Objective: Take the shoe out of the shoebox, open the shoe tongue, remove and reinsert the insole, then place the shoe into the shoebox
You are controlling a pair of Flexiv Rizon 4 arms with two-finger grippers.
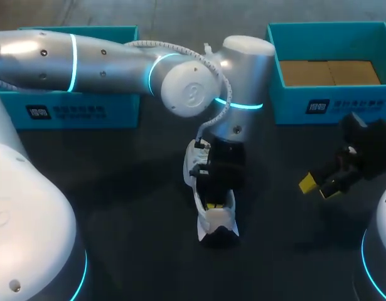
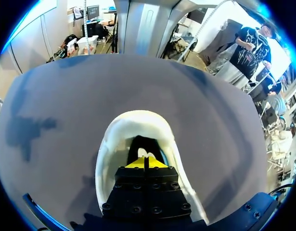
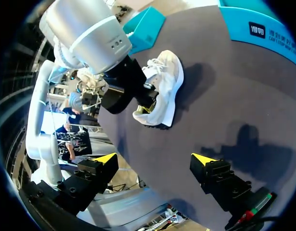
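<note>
A white shoe (image 1: 219, 221) lies on the dark table, near the middle. My left arm comes across from the left, and its gripper (image 1: 211, 204) points down into the shoe's opening. In the left wrist view the yellow tips of the left gripper (image 2: 145, 162) are pressed together inside the shoe (image 2: 108, 144), over its dark inside. A small white bit shows just past the tips; whether it is pinched I cannot tell. My right gripper (image 1: 321, 186) hovers open to the right of the shoe, holding nothing. The right wrist view shows this gripper (image 3: 155, 158) wide apart, with the shoe (image 3: 169, 82) well ahead of it.
A teal shoebox (image 1: 331, 103) with brown cardboard inside stands at the back right. A second teal box (image 1: 73, 110) stands at the back left, partly behind my left arm. Bare dark table lies between the shoe and my right gripper.
</note>
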